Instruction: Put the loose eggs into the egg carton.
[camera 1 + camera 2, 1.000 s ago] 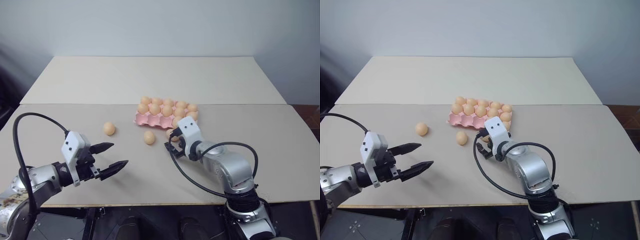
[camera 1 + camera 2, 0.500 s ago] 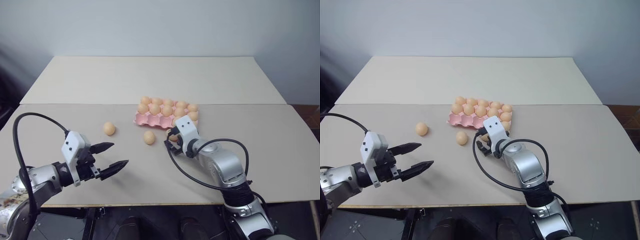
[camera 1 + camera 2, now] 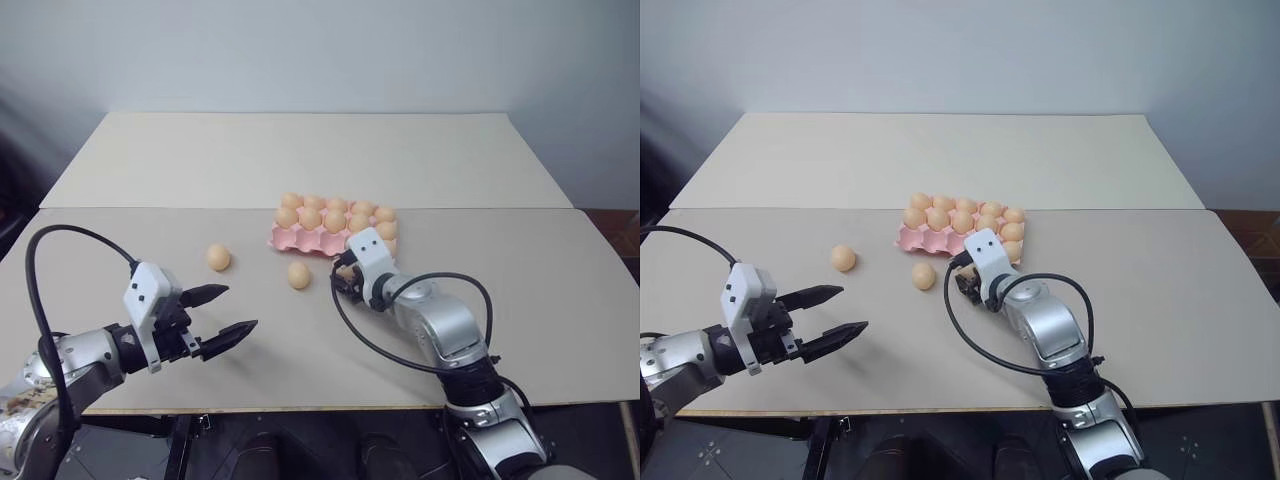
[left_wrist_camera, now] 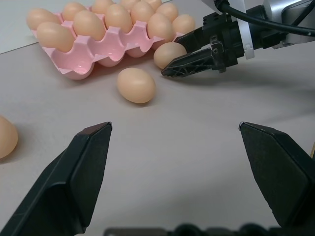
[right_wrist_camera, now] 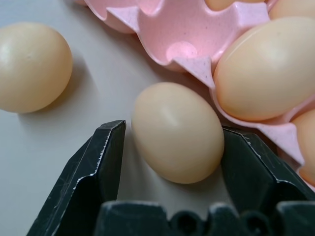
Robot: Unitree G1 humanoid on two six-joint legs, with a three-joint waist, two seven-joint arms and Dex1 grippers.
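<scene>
The right gripper sits low on the table with its two black fingers straddling one loose egg, which lies on the tabletop right against the near edge of the pink egg carton. The jaws are partly drawn in: one finger looks to be at the shell or nearly so, while a thin gap shows at the other, so the egg does not yet look firmly gripped. Just past it, a carton cup stands empty beside cups already holding eggs. A second loose egg lies a little way off on the table, toward the robot's left, and a third lies farther left again, well apart from the carton. The left gripper hovers over the near left part of the table with its jaws spread wide and nothing between them. The risks from here are plain. If the fingers close off-centre on the smooth, rounded shell, the egg may squirt forward against the carton wall or roll aside. The far finger is close to the carton's rim and could catch it, shifting the tray. A hard squeeze could crack the shell.
</scene>
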